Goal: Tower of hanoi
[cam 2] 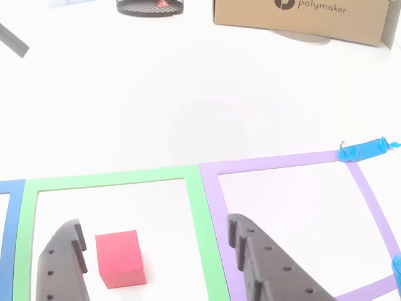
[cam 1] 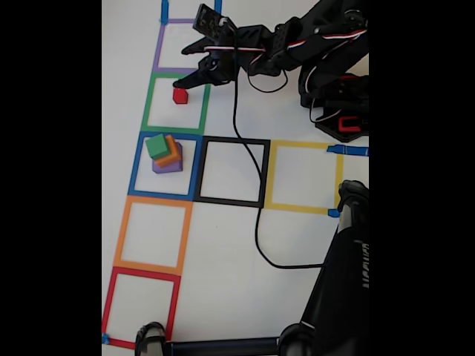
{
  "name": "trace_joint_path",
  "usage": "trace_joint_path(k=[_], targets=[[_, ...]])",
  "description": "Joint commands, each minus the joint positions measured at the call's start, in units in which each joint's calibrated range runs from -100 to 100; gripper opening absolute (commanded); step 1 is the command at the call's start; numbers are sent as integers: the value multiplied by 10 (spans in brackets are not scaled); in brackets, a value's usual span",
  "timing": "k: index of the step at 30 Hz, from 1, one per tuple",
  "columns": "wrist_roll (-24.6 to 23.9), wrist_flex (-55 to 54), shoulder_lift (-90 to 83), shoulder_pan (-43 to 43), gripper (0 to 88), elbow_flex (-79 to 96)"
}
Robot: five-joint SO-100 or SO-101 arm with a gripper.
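The red cube [cam 1: 179,96] [cam 2: 120,257] sits alone inside the green tape square [cam 1: 177,103]. My gripper [cam 1: 182,68] [cam 2: 153,224] is open and hangs just above it. In the other view the cube lies between the two black fingers, close to the left finger [cam 2: 62,260] and well apart from the right finger [cam 2: 263,257]. Neither touches it. In the blue tape square the green cube [cam 1: 157,146] tops the orange cube [cam 1: 171,155], which rests on the purple cube [cam 1: 168,166]; the three are stacked slightly twisted.
Purple, black, yellow, orange and red tape squares mark the white table. A black cable [cam 1: 256,215] crosses the black square. A black stand [cam 1: 349,259] fills the lower right. A cardboard box [cam 2: 301,19] and a mesh basket [cam 2: 150,6] stand at the far edge.
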Motion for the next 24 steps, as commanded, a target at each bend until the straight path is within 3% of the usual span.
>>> trace_joint_path(k=[1,12,24], targets=[[4,-86,87,-13,259,-42],[4,-225,266,-61,258,-93],[4,-264,369,-52,255,-149]])
